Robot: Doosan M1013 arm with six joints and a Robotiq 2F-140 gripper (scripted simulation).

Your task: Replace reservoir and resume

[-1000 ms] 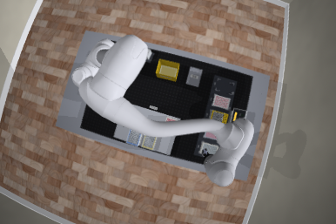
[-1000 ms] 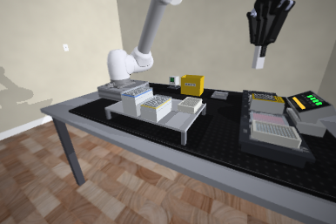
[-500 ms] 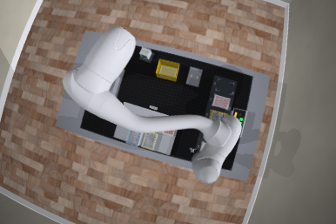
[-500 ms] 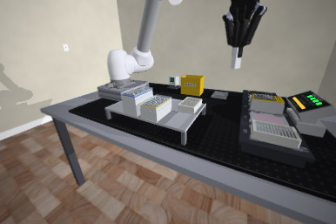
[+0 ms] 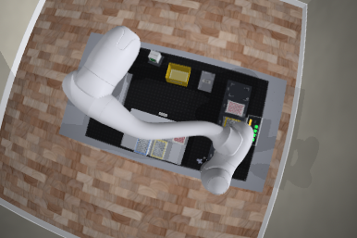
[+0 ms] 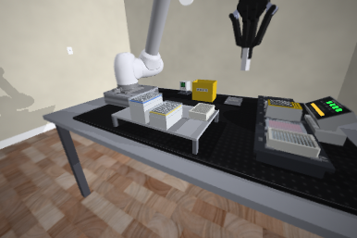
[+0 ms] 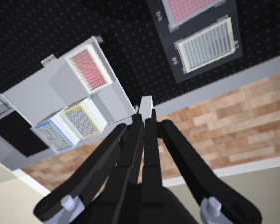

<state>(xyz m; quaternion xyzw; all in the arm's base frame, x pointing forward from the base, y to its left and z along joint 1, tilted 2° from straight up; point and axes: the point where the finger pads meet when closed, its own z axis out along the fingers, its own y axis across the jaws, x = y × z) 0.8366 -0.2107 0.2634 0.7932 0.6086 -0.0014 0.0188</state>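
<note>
My gripper (image 6: 245, 64) hangs high above the table, between the shelf and the deck, with its fingers shut and nothing between them; it also shows in the wrist view (image 7: 146, 107). The deck (image 6: 291, 131) at the right holds a yellow-rimmed rack (image 6: 284, 104), a pink plate (image 6: 287, 124) and a pale grey item (image 6: 293, 141) at the end nearest the table's front edge (image 7: 207, 45). The shelf (image 6: 166, 118) carries a blue-rimmed item (image 6: 144, 104), a yellow-rimmed item (image 6: 166, 110) and a pink-topped white item (image 6: 202, 110). I cannot read any labels.
A yellow bin (image 6: 204, 90), a small green key on a post (image 6: 184, 84) and a grey nest (image 6: 233, 101) stand at the back. The panel (image 6: 328, 108) with an orange strip and green lights sits beside the deck. The arm's wrist hides part of the deck in the overhead view (image 5: 231, 141).
</note>
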